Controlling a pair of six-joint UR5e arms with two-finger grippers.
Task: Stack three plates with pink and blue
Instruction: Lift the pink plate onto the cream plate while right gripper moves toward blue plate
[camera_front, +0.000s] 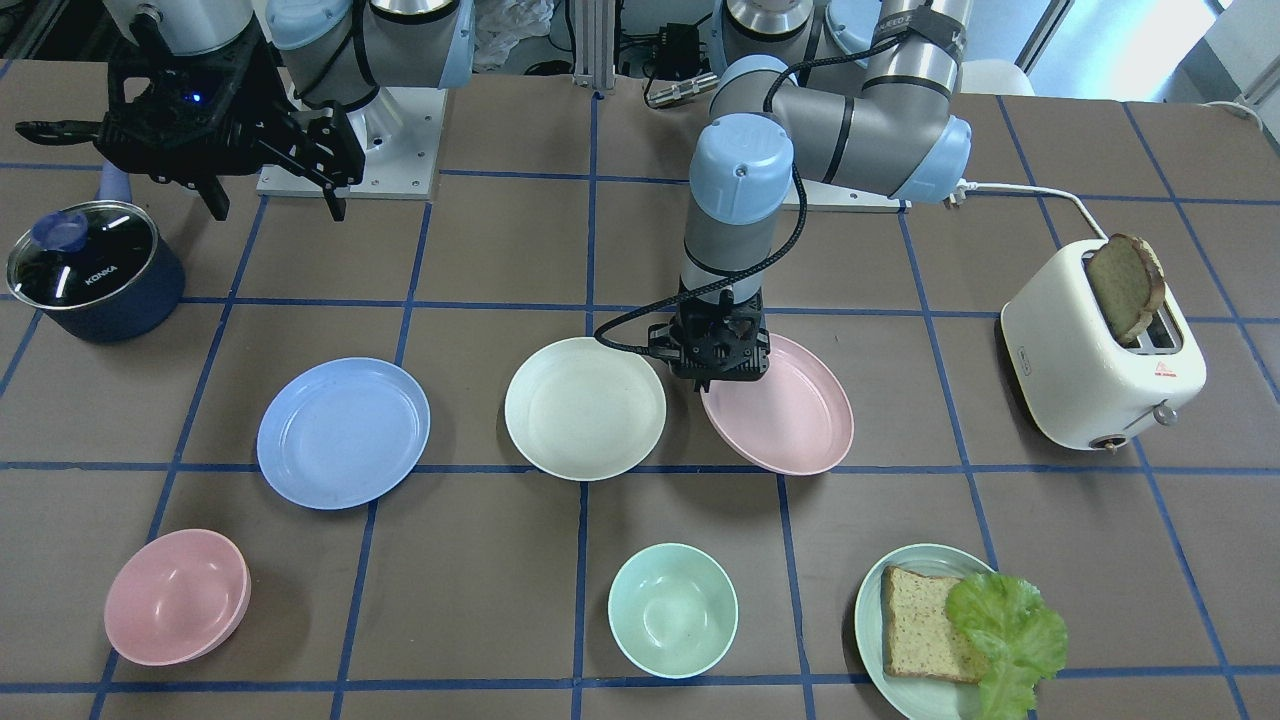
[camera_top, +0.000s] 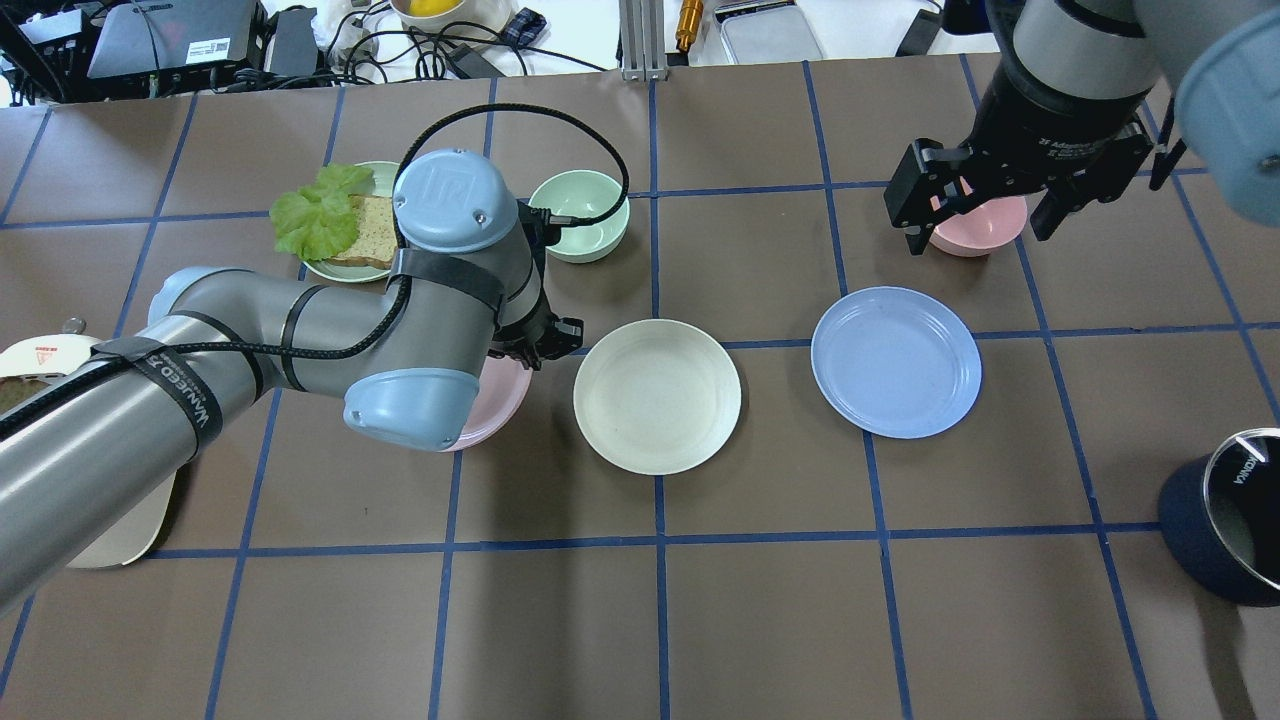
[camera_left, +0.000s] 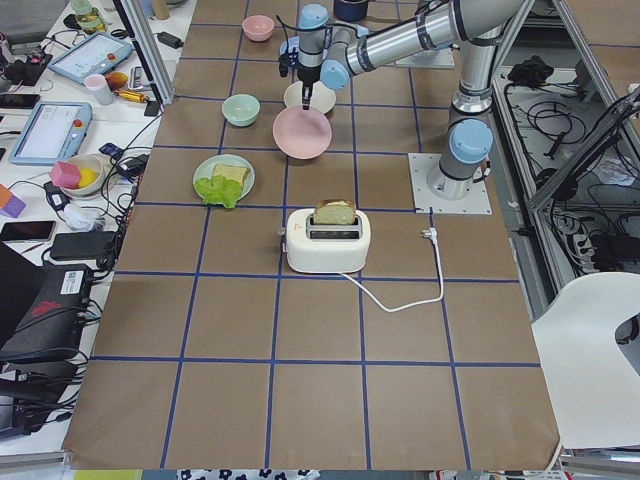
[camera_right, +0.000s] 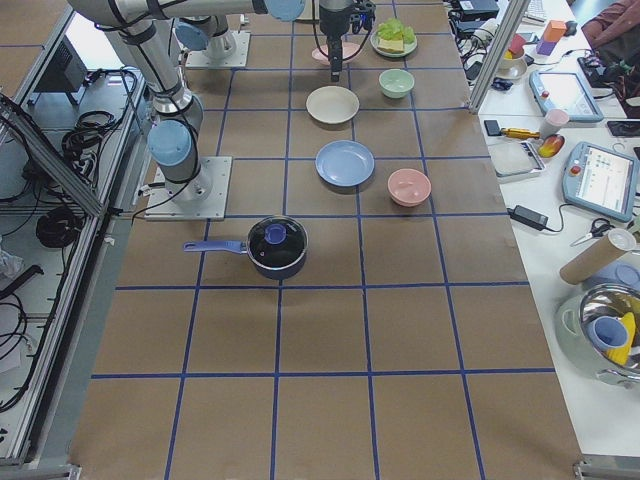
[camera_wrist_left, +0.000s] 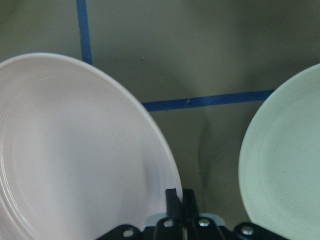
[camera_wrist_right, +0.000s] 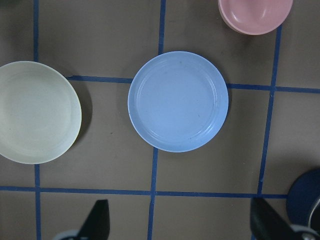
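Four plates, one each: green plate, cream plate (camera_front: 585, 408), blue plate (camera_front: 343, 433), pink plate (camera_front: 790, 415) clamped by the left jaws; right jaws apart.

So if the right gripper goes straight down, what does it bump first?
Unclear, whether the blue plate or something else. The right gripper hangs open, pointing down, and its wrist view doesn't settle what lies straight below the fingers. It is high above the table.

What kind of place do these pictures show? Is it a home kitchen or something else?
Most likely a robotics lab, not a home kitchen: the table carries a blue tape grid, robot arms are bolted to it, and a side bench holds control tablets and cables.
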